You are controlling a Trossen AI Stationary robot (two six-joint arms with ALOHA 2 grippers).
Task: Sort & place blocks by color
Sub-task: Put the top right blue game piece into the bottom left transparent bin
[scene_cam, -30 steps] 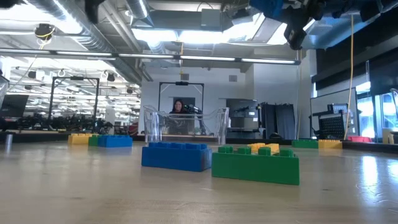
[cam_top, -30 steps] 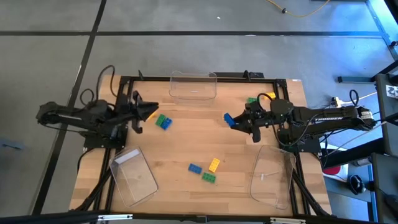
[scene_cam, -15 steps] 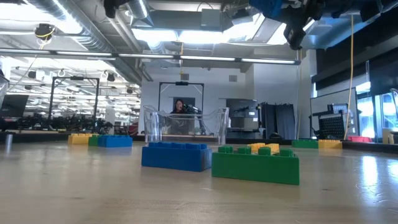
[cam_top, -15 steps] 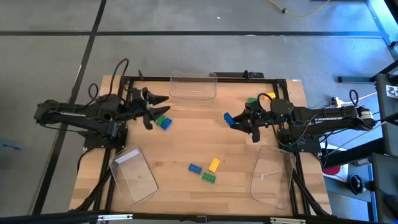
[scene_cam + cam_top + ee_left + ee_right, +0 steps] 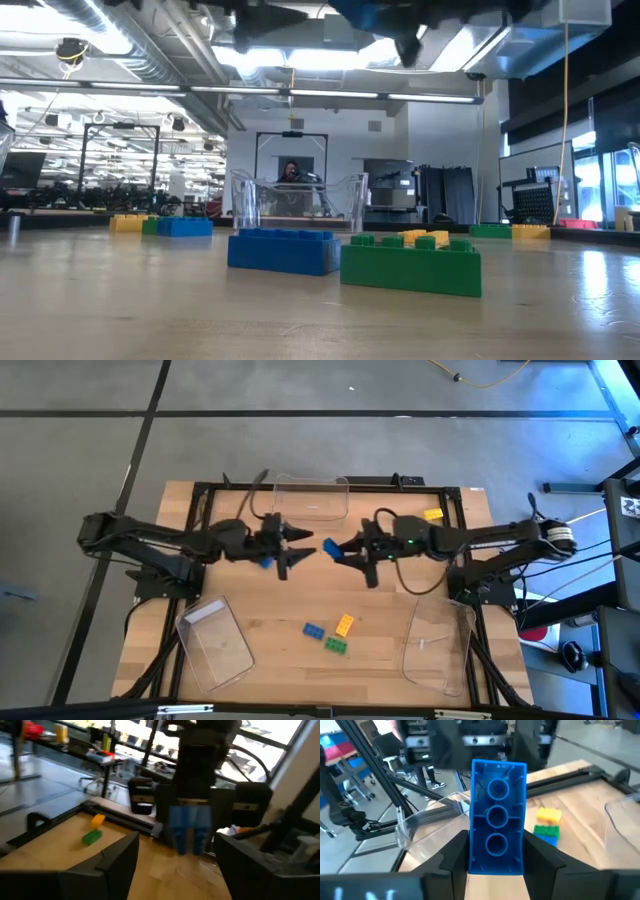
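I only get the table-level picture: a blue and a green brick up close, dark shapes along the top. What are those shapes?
Observer: The two robot arms. From above, the left gripper and the right gripper face each other, tip to tip, over the middle of the table.
Visitor: Is either carrying something?
Observer: The right gripper is shut on a blue block, hollow underside toward its wrist camera.
Visitor: And the left?
Observer: Open, with nothing between its fingers.

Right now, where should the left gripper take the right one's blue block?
Probably the free end of the blue block, head-on, closing across its narrow width: the right gripper clamps only the other end, and the open left gripper faces it.
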